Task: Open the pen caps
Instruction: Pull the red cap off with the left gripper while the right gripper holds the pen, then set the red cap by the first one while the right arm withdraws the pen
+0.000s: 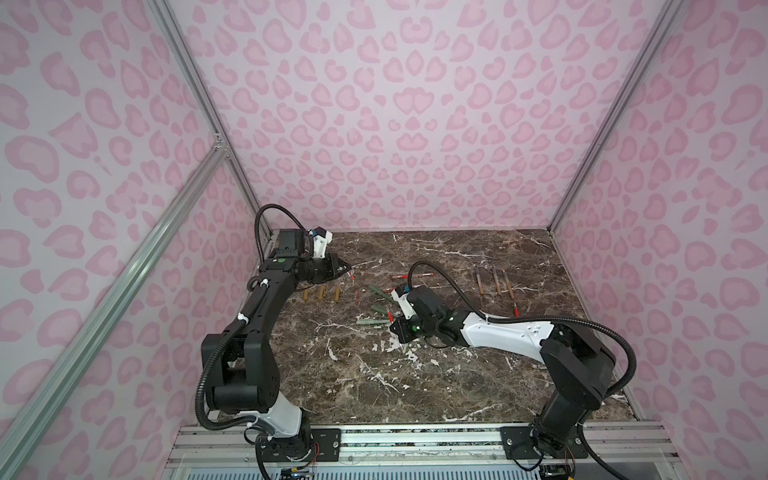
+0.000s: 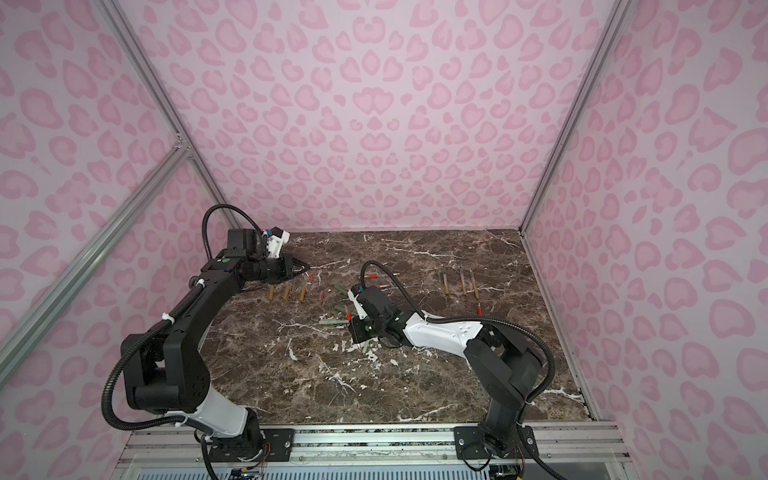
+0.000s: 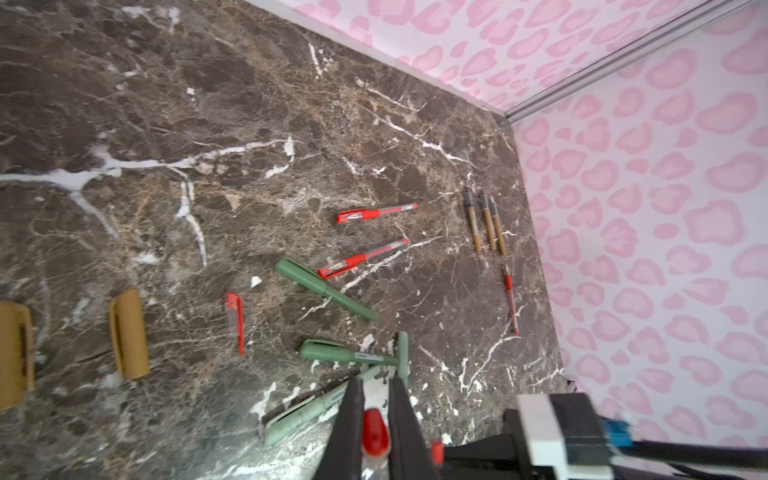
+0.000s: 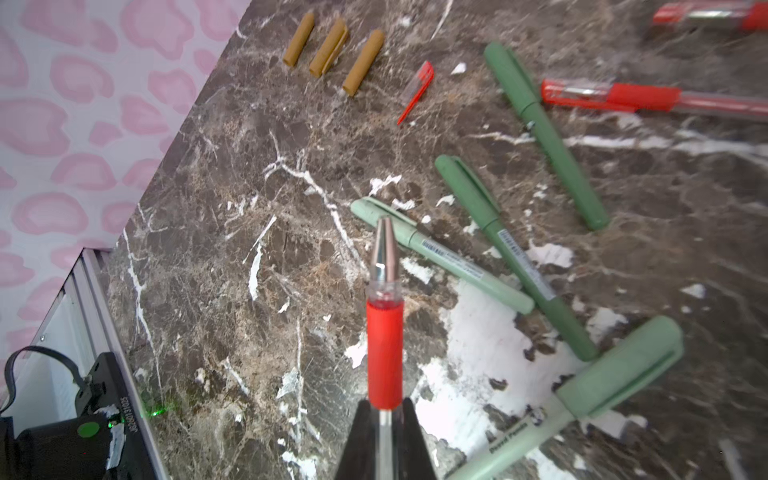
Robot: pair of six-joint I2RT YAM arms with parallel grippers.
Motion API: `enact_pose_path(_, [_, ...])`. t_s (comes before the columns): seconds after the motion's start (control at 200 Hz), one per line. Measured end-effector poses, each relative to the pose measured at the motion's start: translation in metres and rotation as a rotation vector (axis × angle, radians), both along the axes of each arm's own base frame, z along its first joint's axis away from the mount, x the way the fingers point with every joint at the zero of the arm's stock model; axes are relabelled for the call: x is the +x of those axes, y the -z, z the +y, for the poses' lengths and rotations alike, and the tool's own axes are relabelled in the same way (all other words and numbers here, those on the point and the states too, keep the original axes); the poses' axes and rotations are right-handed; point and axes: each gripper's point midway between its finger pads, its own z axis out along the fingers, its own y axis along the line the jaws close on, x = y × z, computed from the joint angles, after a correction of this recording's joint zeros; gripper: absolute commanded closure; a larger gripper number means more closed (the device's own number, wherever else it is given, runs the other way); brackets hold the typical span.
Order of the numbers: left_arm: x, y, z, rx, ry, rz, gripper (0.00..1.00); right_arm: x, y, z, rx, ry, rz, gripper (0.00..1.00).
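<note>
My left gripper (image 3: 376, 384) is clenched on a short red plastic cap (image 3: 375, 432). It holds the cap off the dark marble table (image 1: 457, 374), just beyond the row of three tan-brown tube caps (image 1: 322, 293).

My right gripper (image 4: 386, 406) is clamped on the clear barrel of a red-gripped pen body (image 4: 385, 345). It is well to the side of that row, above four sage green capped pens (image 4: 478, 199), and the pen's silver tip (image 4: 385, 249) is bare.

Each grip takes one half, so cap and body can part along the pen's axis. The halves are apart, so I judge this cap to be off.

A loose red clip cap (image 4: 417, 89) lies beside the row, which suggests the row marks the drop zone. Two capped red pens (image 3: 376, 214) lie farther from it.
</note>
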Motion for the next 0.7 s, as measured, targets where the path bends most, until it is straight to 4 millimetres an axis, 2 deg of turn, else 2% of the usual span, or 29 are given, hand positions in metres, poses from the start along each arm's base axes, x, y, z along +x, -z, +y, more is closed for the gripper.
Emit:
enact_pose_path(0.125, [0.007, 0.027, 0.003, 0.139, 0.018, 0.039, 0.97, 0.015, -0.015, -0.018, 0.003, 0.054, -0.022, 1.0])
enact_pose_path(0.265, [0.014, 0.057, 0.007, 0.289, 0.042, 0.08, 0.97, 0.03, -0.025, -0.05, -0.037, 0.12, -0.036, 1.0])
enact_pose_path(0.375, [0.017, 0.082, 0.012, 0.371, 0.056, 0.138, 0.96, 0.043, -0.032, -0.083, -0.079, 0.192, -0.044, 1.0])
enact_pose_path(0.48, [0.02, 0.102, 0.017, 0.435, 0.063, 0.184, 0.96, 0.05, -0.03, -0.117, -0.132, 0.259, -0.034, 1.0])
enact_pose_path(0.7, [0.031, 0.125, 0.021, 0.511, 0.073, 0.235, 0.96, 0.053, -0.021, -0.186, -0.23, 0.378, 0.018, 1.0])
